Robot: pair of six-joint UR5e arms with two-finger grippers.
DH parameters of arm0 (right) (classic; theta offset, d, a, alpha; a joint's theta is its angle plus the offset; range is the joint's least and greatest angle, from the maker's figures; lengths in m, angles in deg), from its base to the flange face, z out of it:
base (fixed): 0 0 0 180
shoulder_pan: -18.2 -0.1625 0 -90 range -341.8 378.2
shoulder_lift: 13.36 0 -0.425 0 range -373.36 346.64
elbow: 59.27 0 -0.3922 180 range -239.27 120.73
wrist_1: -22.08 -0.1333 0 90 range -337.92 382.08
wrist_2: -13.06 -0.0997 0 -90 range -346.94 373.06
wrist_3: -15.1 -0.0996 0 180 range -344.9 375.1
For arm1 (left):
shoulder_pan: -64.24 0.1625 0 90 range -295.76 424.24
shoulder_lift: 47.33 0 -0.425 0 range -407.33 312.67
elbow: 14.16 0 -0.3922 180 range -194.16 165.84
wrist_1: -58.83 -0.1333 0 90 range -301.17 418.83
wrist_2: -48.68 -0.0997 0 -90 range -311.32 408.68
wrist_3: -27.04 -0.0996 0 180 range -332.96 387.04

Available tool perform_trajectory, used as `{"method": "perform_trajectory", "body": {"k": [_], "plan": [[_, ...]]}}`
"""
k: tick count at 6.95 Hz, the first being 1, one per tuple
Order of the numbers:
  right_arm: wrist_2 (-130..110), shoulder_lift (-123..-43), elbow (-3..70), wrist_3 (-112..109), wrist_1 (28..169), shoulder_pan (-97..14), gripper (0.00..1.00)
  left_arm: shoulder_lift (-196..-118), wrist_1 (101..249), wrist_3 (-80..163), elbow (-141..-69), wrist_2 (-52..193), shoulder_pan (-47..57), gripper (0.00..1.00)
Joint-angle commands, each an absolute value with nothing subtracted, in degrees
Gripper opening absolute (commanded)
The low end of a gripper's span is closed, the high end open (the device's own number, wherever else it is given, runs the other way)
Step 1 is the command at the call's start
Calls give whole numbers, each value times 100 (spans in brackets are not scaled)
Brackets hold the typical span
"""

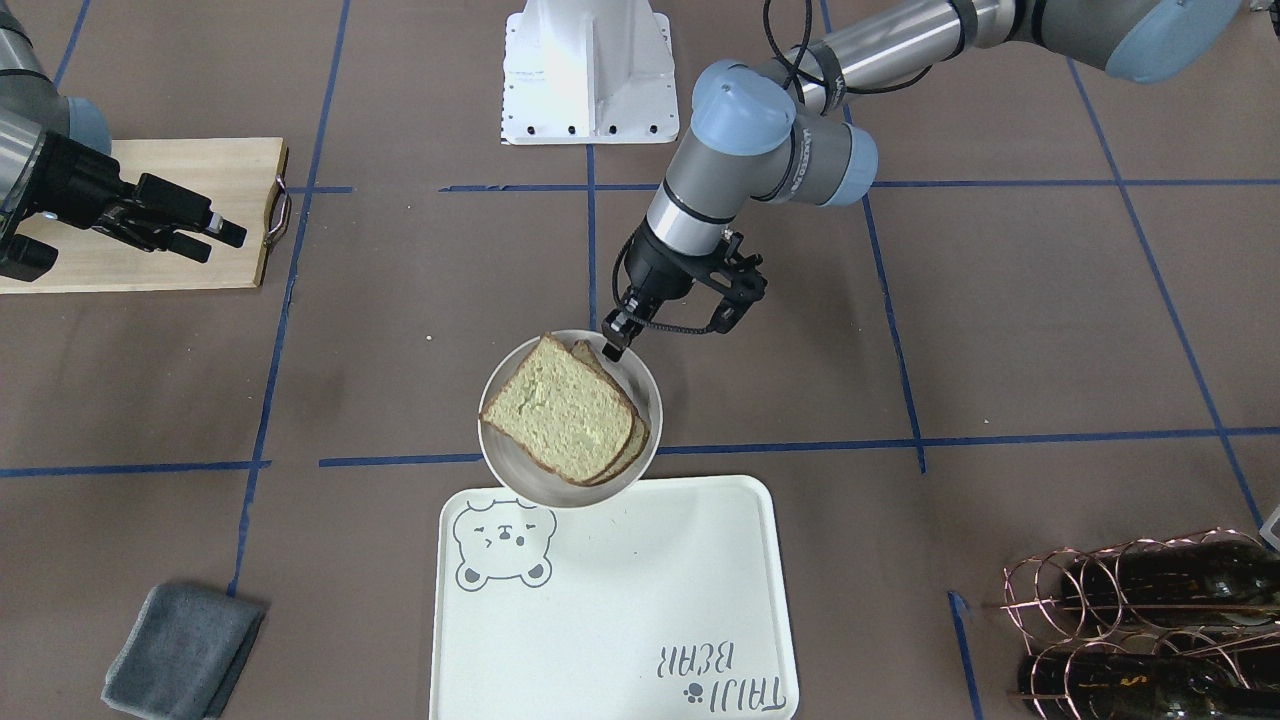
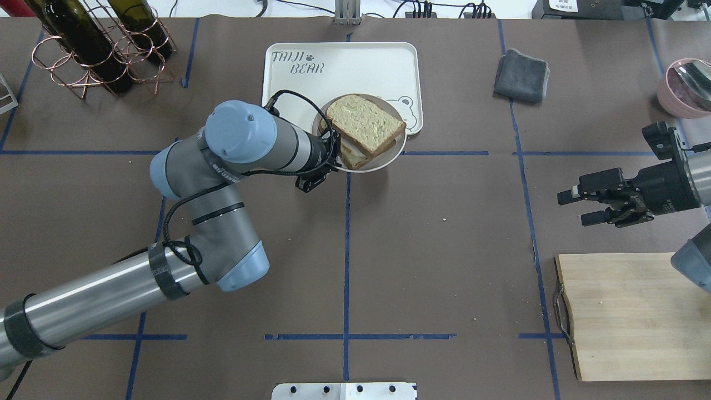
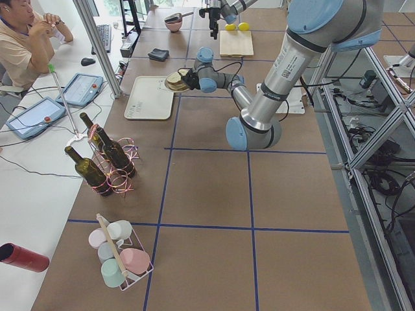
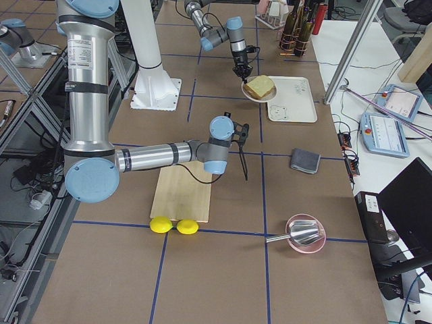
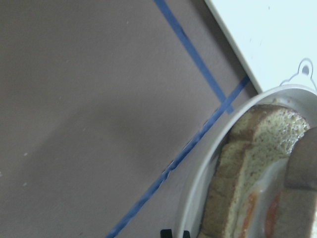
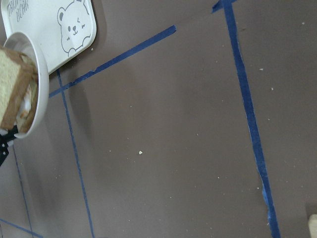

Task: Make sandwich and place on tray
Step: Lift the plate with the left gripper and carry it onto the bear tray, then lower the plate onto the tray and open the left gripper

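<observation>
The sandwich (image 1: pixel 565 410), two tan bread slices with a white egg (image 5: pixel 262 198) between them, lies on a small round white plate (image 1: pixel 648 385). My left gripper (image 1: pixel 613 345) is shut on the plate's rim and holds it above the table, overlapping the robot-side edge of the cream tray (image 1: pixel 620 590) with the bear drawing. In the overhead view the sandwich (image 2: pixel 364 125), plate (image 2: pixel 389 164), tray (image 2: pixel 344 69) and left gripper (image 2: pixel 328 161) show the same. My right gripper (image 2: pixel 575 206) is open and empty, above the table near the cutting board.
A wooden cutting board (image 2: pixel 627 316) lies at the near right. A grey cloth (image 2: pixel 521 75) lies right of the tray. A copper rack with wine bottles (image 2: pixel 94 44) stands far left. A pink bowl (image 2: pixel 686 83) sits far right. Two lemons (image 4: pixel 174 225) lie by the board.
</observation>
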State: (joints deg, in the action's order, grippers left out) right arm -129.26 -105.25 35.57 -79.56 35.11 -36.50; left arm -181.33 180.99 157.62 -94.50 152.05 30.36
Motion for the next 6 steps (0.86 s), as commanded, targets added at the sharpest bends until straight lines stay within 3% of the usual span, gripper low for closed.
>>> {"method": "perform_trajectory", "body": {"k": [1,2,3,6], "plan": [[-12933,-10564,3548,-7956,3491,-3656,100,-18881,18614,16325,-7970,15204,2673,0],[-12933,-10564,3548,-7956,3491,-3656,100,-19284,19114,16371,-7093,15204,2558,0],[-12933,-10564,3557,-7956,3500,-3656,100,-19314,19380,16336,-6737,15204,2488,0],[-12933,-10590,3565,-7956,3491,-3656,100,-19446,19795,16161,-6329,15196,2487,0]]}}
